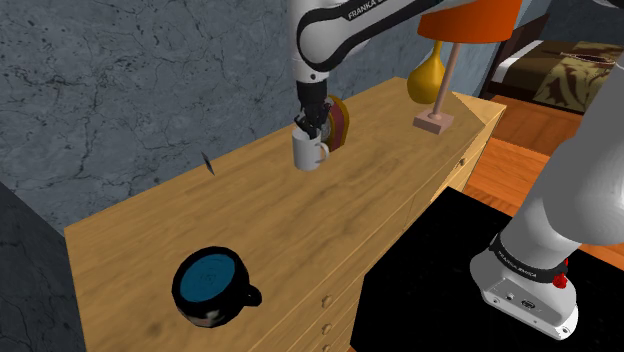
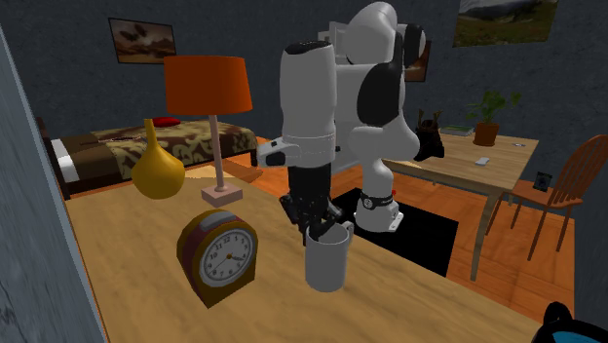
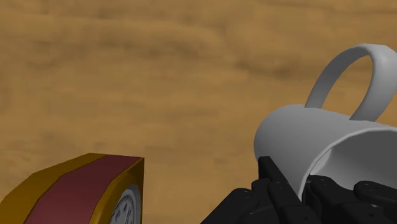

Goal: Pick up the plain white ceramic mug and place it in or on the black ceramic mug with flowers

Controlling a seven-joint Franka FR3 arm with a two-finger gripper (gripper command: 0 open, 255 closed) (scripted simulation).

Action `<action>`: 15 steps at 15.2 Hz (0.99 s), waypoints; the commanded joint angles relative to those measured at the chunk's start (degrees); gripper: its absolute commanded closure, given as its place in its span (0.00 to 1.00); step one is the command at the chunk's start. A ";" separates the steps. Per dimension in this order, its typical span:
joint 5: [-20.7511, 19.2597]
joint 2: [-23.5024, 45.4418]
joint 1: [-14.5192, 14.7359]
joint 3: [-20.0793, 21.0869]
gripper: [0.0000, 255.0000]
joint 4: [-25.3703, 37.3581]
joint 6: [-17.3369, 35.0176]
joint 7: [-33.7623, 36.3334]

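Observation:
A plain white mug (image 1: 310, 152) stands upright at or just above the wooden dresser top (image 1: 300, 225), next to a clock. My black gripper (image 1: 313, 125) comes down on it from above and is shut on its rim, one finger inside and one outside. From the second exterior view the mug (image 2: 327, 255) hangs under the gripper (image 2: 318, 226). In the wrist view the mug (image 3: 318, 143) shows its handle loop, and the gripper (image 3: 299, 186) clasps its wall. The black mug (image 1: 212, 287), blue inside, sits near the dresser's near end, well apart from the white mug; its rim (image 2: 577, 329) peeks in at a corner.
A brown and gold clock (image 1: 341, 122) (image 2: 218, 255) (image 3: 83, 191) stands right beside the held mug. Further along the dresser are a yellow gourd vase (image 1: 425, 75) (image 2: 158, 171) and an orange-shaded lamp (image 2: 207, 86) on a pink base (image 1: 433, 122). The dresser's front edge faces my stand.

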 commanded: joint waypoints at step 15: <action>0.40 -2.72 -0.06 -0.01 1.00 9.13 -11.84 -0.21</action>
